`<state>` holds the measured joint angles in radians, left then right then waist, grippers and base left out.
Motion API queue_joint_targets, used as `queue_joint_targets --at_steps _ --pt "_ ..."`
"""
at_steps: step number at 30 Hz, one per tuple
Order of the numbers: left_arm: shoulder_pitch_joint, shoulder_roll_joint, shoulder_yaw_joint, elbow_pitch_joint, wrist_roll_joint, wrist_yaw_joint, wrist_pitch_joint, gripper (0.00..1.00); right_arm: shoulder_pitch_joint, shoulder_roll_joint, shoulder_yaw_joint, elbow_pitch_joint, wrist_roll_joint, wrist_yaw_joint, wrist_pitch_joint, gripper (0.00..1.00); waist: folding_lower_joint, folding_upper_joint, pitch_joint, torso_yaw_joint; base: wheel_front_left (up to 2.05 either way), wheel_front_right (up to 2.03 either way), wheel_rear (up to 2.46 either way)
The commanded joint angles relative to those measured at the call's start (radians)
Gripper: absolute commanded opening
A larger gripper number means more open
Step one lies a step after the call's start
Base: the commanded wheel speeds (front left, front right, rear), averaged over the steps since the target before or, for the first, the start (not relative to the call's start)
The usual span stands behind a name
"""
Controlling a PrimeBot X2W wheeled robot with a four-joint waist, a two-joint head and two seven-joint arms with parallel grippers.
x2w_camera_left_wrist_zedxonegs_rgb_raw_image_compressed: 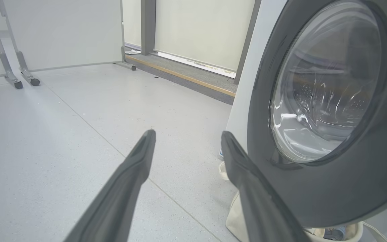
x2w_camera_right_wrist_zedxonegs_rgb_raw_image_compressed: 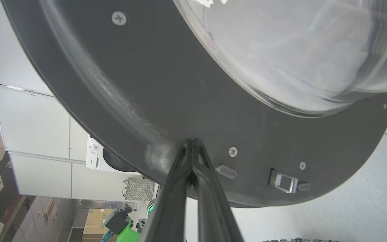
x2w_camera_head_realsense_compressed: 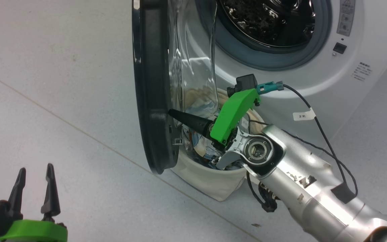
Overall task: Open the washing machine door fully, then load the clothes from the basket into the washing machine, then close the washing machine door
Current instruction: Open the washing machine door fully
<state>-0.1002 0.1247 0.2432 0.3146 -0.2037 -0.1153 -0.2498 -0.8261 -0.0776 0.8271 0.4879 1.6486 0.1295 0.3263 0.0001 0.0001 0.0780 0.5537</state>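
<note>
Shows the washing machine door (x2w_camera_head_realsense_compressed: 151,101) swung out from the washing machine (x2w_camera_head_realsense_compressed: 314,84), edge-on in the head view, glass bowl bulging toward the open steel drum (x2w_camera_head_realsense_compressed: 267,20). Finds the right gripper (x2w_camera_head_realsense_compressed: 171,113) clenched on nothing, fingers pressed together, tips touching the inner face of the door's black rim low down. Confirms that contact in the right wrist view, just left of a screw (x2w_camera_right_wrist_zedxonegs_rgb_raw_image_compressed: 232,152) and near a small door catch (x2w_camera_right_wrist_zedxonegs_rgb_raw_image_compressed: 282,181). Places the basket (x2w_camera_head_realsense_compressed: 210,181) on the floor (x2w_camera_head_realsense_compressed: 62,101) against the machine's front, below the door's lower edge and under the right arm. Holds the clothes (x2w_camera_head_realsense_compressed: 203,148) inside, blue and cream, partly seen through the glass. Leaves the left gripper (x2w_camera_head_realsense_compressed: 35,168) released, fingers spread wide and empty, at the lower left, well apart from the door. Points, in the left wrist view, along the floor beside the door's outer face.
</note>
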Motion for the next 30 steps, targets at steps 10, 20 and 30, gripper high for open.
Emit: queue_joint_targets --at_steps 10,20,30 --pt "-0.050 0.034 -0.009 -0.017 0.027 -0.010 -0.012 1.00 0.005 -0.016 -0.041 -0.026 -0.077 0.001 -0.116 0.05 0.0000 -0.0001 -0.037 -0.019 0.00 0.00 0.00" --pt "-0.083 0.058 -0.064 0.027 0.029 -0.013 -0.012 1.00 0.108 -0.197 0.012 -0.072 -0.298 0.001 -0.411 1.00 0.0000 -0.0001 -0.093 -0.049 0.00 0.00 0.00" --pt "-0.073 0.095 -0.059 0.028 0.019 -0.014 -0.012 1.00 0.244 -0.302 -0.011 -0.068 -0.564 0.001 -0.587 1.00 0.0000 -0.0001 -0.139 -0.122 0.00 0.00 0.00"
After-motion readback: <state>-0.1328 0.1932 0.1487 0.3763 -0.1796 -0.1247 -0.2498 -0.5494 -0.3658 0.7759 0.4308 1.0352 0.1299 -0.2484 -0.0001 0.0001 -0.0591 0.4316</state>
